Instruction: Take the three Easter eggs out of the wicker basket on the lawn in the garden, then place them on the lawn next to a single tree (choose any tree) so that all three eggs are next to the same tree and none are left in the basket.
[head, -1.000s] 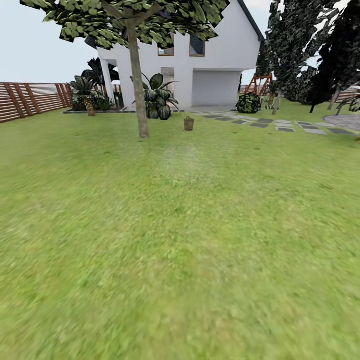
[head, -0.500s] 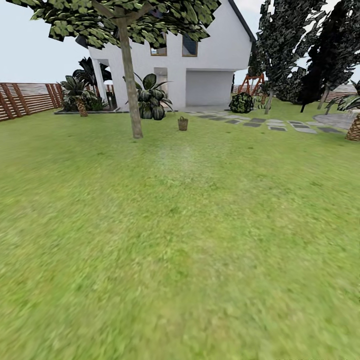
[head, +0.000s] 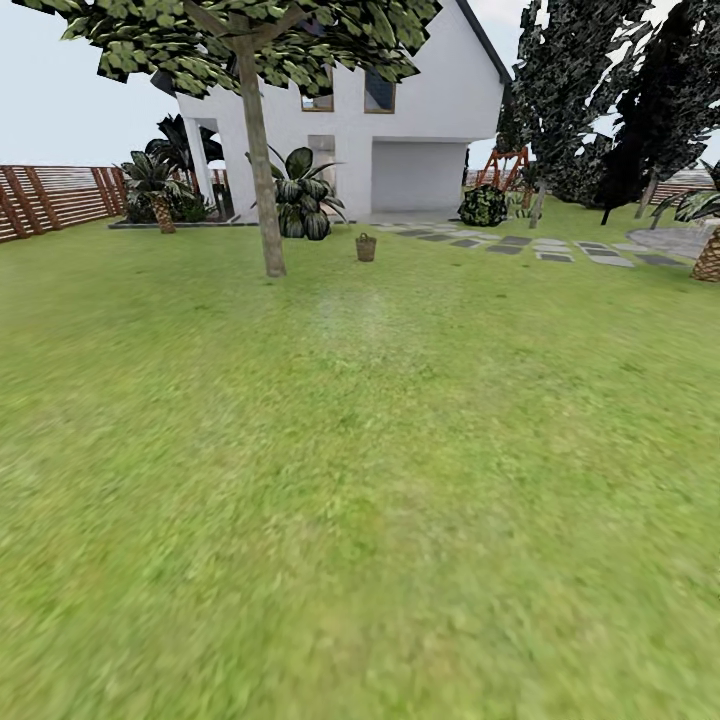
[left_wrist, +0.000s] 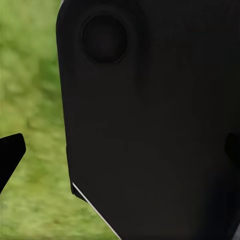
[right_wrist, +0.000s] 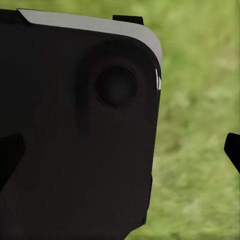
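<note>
Left fingers (left_wrist: 10, 152) apart over lawn (left_wrist: 30, 75)

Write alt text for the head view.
A small brown wicker basket stands far off on a wide green lawn, right of a pale-trunked tree. Behind them are a white house and a brown slatted fence.

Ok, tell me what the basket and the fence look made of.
The wicker basket looks like brown woven wicker, though too far off to show the weave. The fence looks like reddish-brown wood, matte, judging by its horizontal slats.
</note>
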